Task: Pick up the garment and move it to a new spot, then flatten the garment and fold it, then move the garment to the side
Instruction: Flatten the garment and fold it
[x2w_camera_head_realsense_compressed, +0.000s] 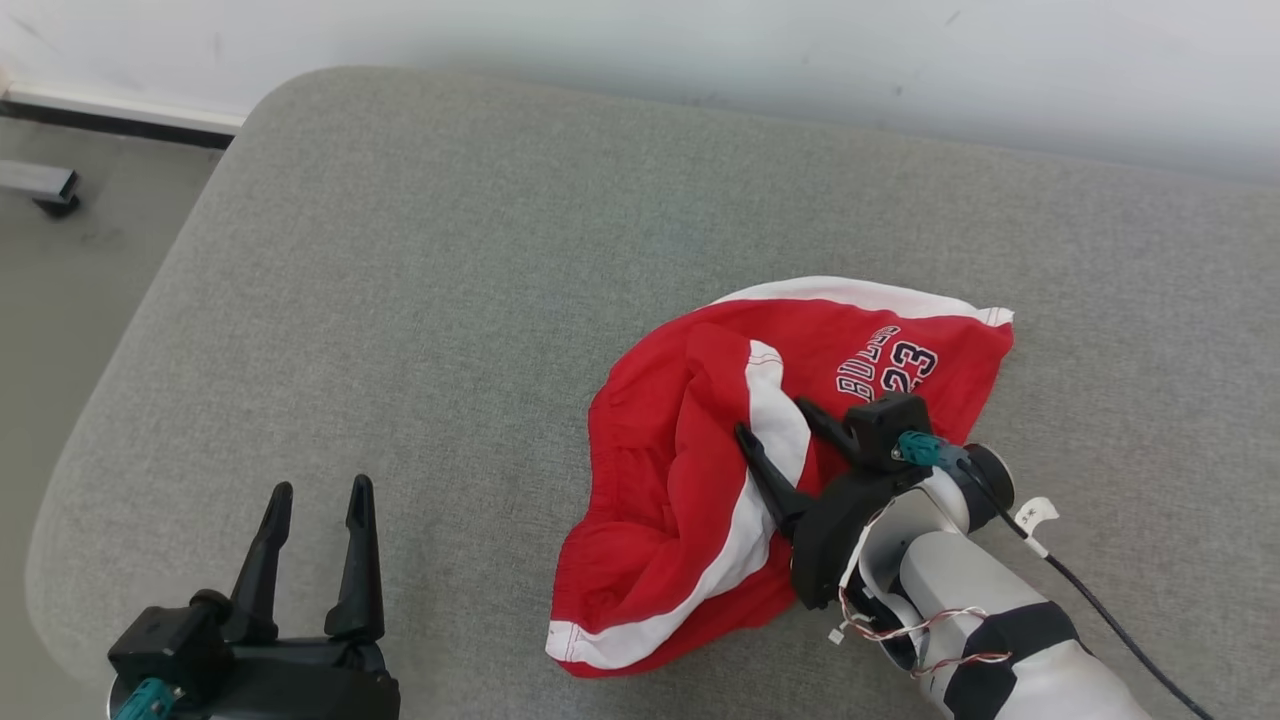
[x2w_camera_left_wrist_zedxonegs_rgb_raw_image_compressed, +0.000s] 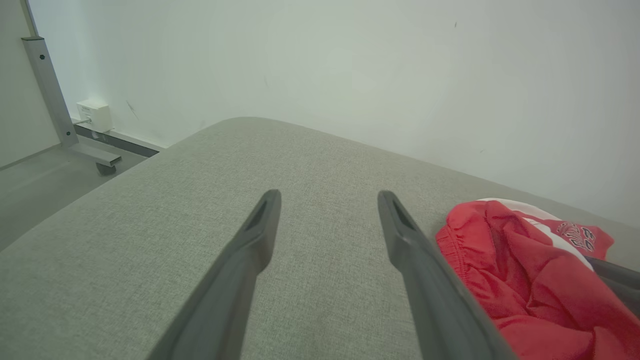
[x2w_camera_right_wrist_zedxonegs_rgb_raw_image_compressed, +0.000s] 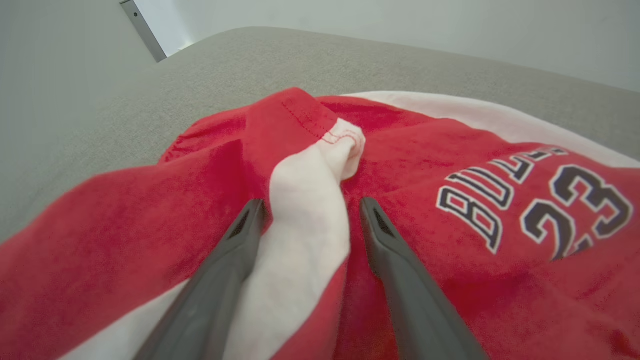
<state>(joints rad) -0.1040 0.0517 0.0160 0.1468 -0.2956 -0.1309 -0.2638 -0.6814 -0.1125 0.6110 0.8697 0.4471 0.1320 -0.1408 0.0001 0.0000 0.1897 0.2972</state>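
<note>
The right claw (x2w_camera_head_realsense_compressed: 770, 417) stands wide open with its tips down on the garment (x2w_camera_head_realsense_compressed: 650, 450), a pair of red shorts with white bands, lying crumpled on the grey fabric surface (x2w_camera_head_realsense_compressed: 420, 300). A raised fold of white stripe (x2w_camera_right_wrist_zedxonegs_rgb_raw_image_compressed: 310, 200) sits between its two fingers, which flank the fold without pinching it; nothing is gripped. Just to the right of this claw's tips, the lettering "BULLS 23" (x2w_camera_right_wrist_zedxonegs_rgb_raw_image_compressed: 530, 205) shows on flatter red cloth, and a white hem edge runs beyond it. The left claw (x2w_camera_head_realsense_compressed: 322, 485) is also fully open and empty, hovering over bare grey fabric. The shorts lie to this claw's right, well apart from its tips. A pale wall (x2w_camera_left_wrist_zedxonegs_rgb_raw_image_compressed: 350, 65) rises beyond the surface's far edge.
</note>
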